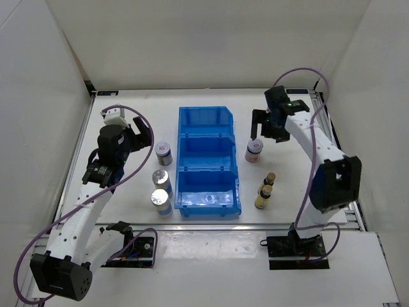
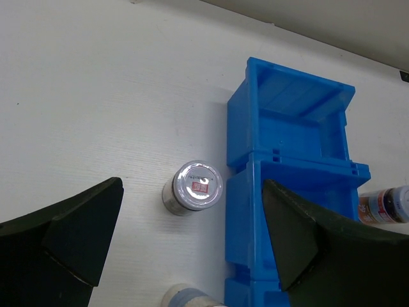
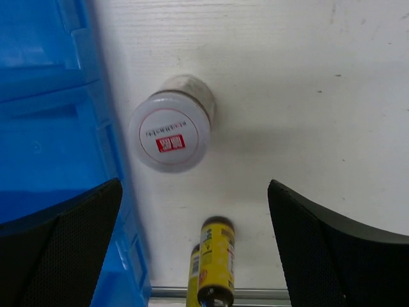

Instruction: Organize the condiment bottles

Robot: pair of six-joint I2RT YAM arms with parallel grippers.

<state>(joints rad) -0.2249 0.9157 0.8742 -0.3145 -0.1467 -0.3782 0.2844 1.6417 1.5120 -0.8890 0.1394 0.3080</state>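
Left gripper [image 1: 142,134]: jaws spread wide, nothing held or touched; it hangs above the first jar [image 2: 195,187], which in the left wrist view sits between the two dark fingers [image 2: 77,240], clear of both. Right gripper [image 1: 265,134]: jaws also spread wide and empty, poised over the second jar [image 3: 170,131], again with no contact. Both jars are short and upright, with white lids bearing a small red mark. The first stands just left of the blue bin [image 1: 181,137], level with its middle compartment; the second stands just right of the bin at the same level. Two silver-capped shakers [image 1: 162,181] stand one behind the other, left of the bin's nearest compartment. Two slim dark-amber bottles [image 1: 264,195] with yellow labels stand close together, right of that same compartment. The bin has three compartments in a row. Everything rests on a white table [image 1: 121,112] enclosed by plain white walls [image 1: 192,45].
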